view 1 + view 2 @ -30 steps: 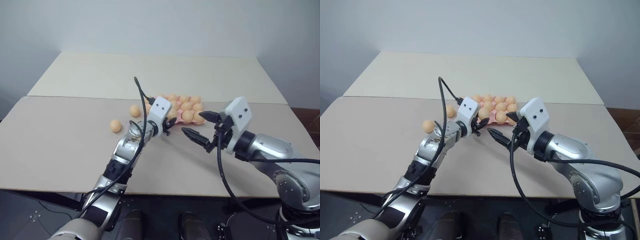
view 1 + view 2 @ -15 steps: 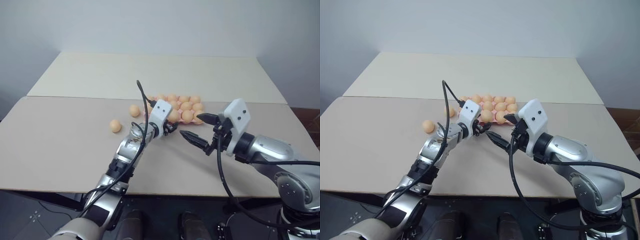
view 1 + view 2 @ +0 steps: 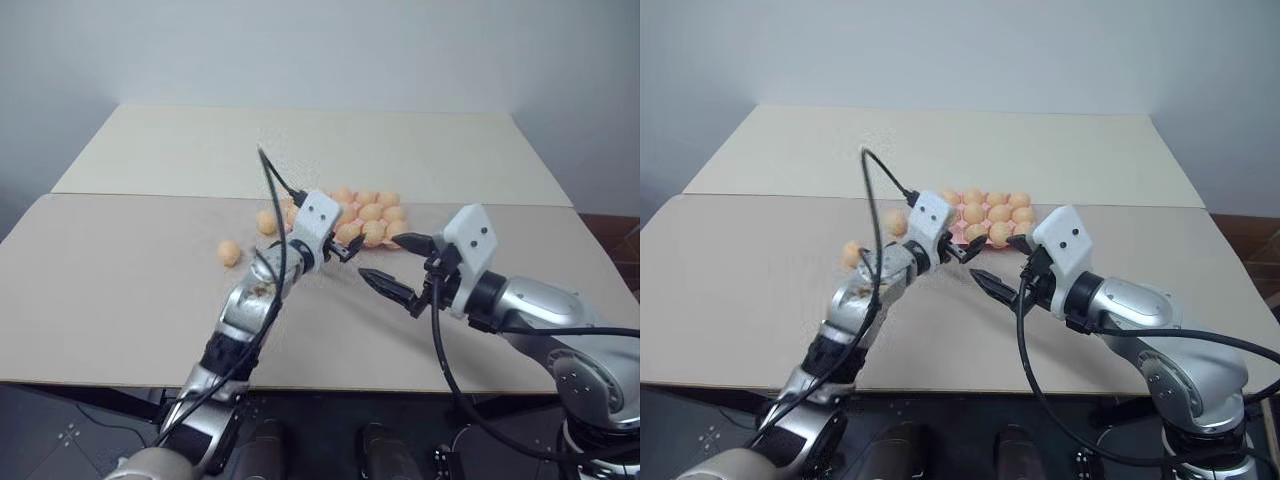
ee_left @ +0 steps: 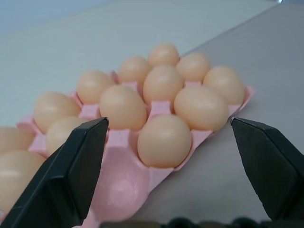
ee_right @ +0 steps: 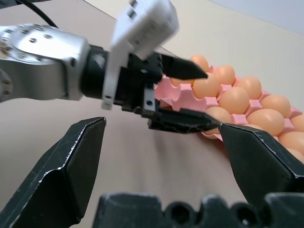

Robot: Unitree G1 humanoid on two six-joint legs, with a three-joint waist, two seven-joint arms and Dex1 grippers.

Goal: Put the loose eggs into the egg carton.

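Left wrist view: the left gripper (image 4: pixel 166 166) has its two black fingers spread wide, nothing between them, and straight ahead sits the egg carton (image 4: pixel 156 108), pink, with an egg in a cup partway along the near row (image 4: pixel 164 140) right in the middle of the gap. Just in front of that egg, nearer the gripper, one cup (image 4: pixel 118 187) lies empty.

From the head views, the carton (image 3: pixel 352 213) rests on the bench (image 3: pixel 120 290) near the seam between its two boards, packed with pale orange eggs. The left gripper (image 3: pixel 350 248) hovers just at the carton's near edge, fingers apart. The right gripper (image 3: pixel 400 268) hangs to the right of it and a little nearer the robot, also wide open and empty, pointing toward the carton's near side.

Two loose eggs lie on the bench, left of the carton: one (image 3: pixel 265 221) just beside it, the other (image 3: pixel 229 253) farther out, both well clear of either gripper.

No writing or labels can be read anywhere.
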